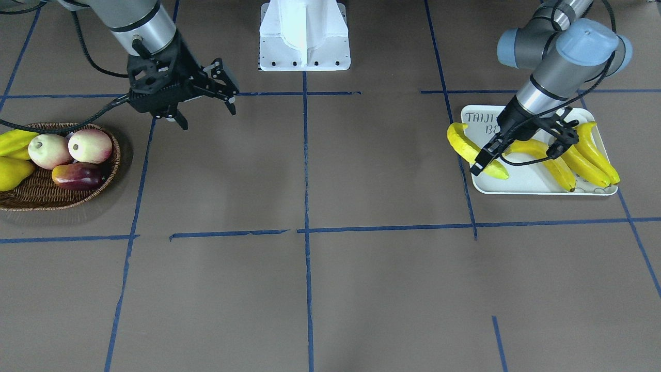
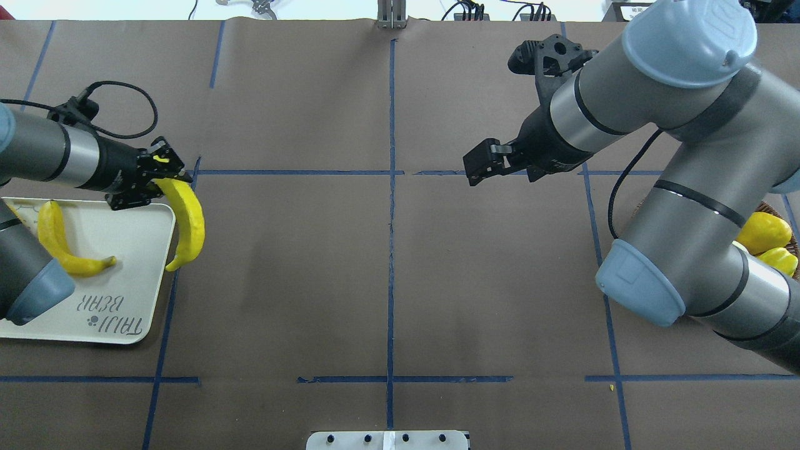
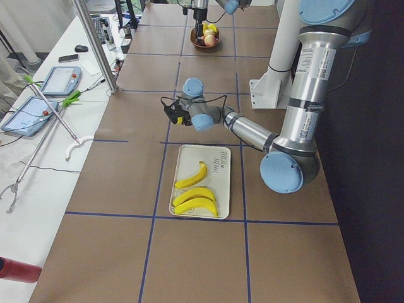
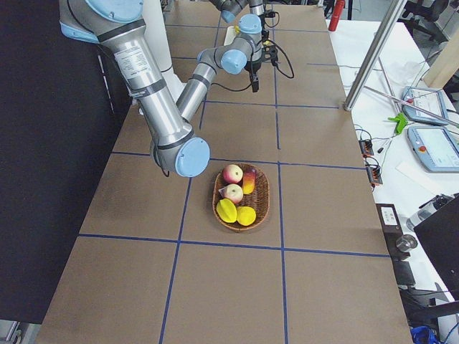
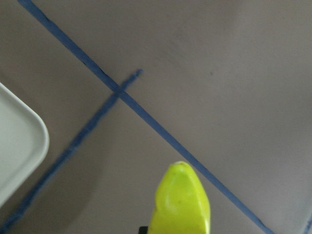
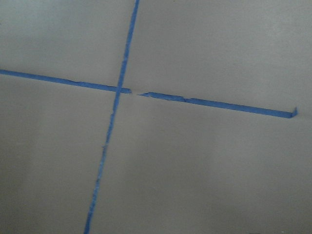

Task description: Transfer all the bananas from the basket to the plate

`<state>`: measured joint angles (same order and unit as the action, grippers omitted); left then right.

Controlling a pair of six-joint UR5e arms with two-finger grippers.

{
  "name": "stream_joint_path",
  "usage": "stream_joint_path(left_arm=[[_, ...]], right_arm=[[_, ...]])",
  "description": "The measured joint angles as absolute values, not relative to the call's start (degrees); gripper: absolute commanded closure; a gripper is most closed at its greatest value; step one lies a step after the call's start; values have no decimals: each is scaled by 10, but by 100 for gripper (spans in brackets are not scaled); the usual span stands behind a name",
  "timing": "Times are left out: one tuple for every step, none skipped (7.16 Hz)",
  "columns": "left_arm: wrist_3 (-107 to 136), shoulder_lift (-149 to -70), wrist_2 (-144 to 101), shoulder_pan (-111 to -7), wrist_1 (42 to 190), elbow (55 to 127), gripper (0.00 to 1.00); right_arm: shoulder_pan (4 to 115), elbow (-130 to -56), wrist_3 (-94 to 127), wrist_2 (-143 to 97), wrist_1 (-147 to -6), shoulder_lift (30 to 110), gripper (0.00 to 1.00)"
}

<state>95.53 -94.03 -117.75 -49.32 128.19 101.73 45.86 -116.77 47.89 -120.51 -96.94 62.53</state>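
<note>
- Overhead exterior view: at the left edge of the frame, the left gripper has its jaws pinching one end of a banana. The fruit curves down the frame just beside the right rim of the plate, and its free tip is close to that rim.
- The left wrist view shows this banana's yellow end at bottom centre, with brown worktop beneath it. A rounded plate corner sits at the left edge of that view.
- In the exterior front-facing view, three other bananas lie side by side on the plate at the right of the frame, partly behind the left arm.
- The right gripper hangs above the worktop in the upper left of the front-facing view, its jaws spread and empty. It is up and to the right of the basket.
- The basket sits at the left edge of that view. It holds two pink-cream apples, a dark red fruit and yellow pear-shaped fruit.
</note>
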Motion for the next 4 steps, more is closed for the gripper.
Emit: stream_joint_path(left_arm=[[894, -905, -1176, -495, 1282, 1016, 47], [854, -881, -1174, -495, 1282, 1013, 1], [828, -869, -1172, -496, 1281, 1010, 0], [798, -864, -1173, -501, 1279, 1012, 1]], right_arm=[[478, -1168, 416, -1206, -984, 653, 1], [498, -1166, 357, -1206, -989, 681, 1], [518, -1165, 304, -1205, -992, 707, 1], [536, -1163, 264, -1205, -997, 724, 1]])
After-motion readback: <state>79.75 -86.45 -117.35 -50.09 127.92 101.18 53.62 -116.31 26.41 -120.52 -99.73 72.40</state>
